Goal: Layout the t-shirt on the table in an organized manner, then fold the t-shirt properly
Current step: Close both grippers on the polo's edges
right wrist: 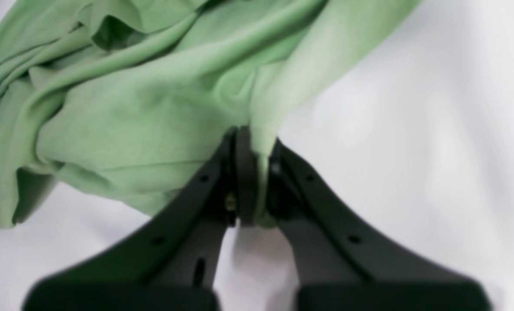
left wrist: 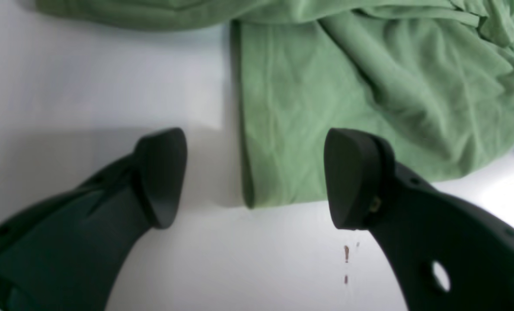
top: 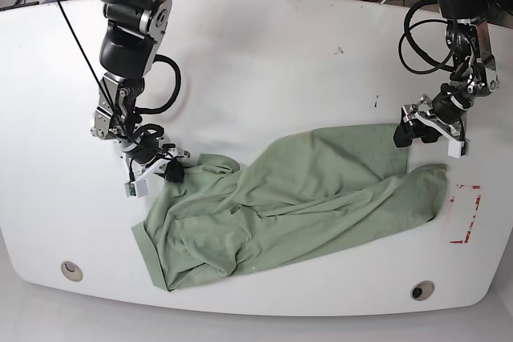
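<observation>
While your right gripper (right wrist: 250, 172) clenches the polo shirt (top: 296, 198), its length runs diagonally toward your wide-open left gripper (left wrist: 254, 177) at the hem.

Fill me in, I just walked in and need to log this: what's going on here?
A two-armed robot is laying out a crumpled green t-shirt on the white table. The right gripper is shut on a fold of the shirt. The left gripper hovers open over the shirt's far edge, holding nothing. No fold yet.
</observation>
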`<action>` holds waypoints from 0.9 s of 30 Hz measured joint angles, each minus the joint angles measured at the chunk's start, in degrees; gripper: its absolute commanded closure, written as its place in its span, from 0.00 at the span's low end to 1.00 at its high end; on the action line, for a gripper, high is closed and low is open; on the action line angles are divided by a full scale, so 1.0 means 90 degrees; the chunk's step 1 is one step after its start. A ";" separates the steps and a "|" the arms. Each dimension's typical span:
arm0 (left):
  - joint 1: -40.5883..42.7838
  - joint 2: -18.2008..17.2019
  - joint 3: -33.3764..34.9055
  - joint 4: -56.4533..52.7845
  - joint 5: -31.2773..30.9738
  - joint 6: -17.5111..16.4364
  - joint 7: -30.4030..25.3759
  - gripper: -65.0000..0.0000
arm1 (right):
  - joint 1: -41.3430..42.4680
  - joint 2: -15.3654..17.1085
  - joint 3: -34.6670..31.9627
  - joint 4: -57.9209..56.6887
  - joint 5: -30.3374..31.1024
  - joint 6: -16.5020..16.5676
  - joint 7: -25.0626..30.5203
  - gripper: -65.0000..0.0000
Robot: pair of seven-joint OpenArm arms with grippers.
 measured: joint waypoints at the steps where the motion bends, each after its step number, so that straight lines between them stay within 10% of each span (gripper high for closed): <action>1: -0.0015 -0.0015 0.0051 -0.0007 0.0005 -0.0002 0.0012 0.29 | 0.0000 0.0000 0.0000 0.0000 -0.0005 0.0000 0.0000 0.99; 11: -0.0063 0.0097 0.0459 -0.0053 -0.0114 -0.0044 -0.0148 0.33 | 0.0000 0.0002 0.0000 0.0000 -0.0002 0.0000 -0.0002 0.99; 20: -0.0056 0.0330 0.0471 -0.0058 -0.0087 -0.0022 -0.0075 0.79 | -0.0051 -0.0002 0.0000 0.0248 -0.0012 -0.0002 -0.0073 0.99; 27: -0.0044 0.0393 0.0481 -0.0061 -0.0066 0.0000 -0.0027 0.90 | -0.0058 -0.0005 0.0000 0.0639 -0.0010 0.0000 -0.0447 0.99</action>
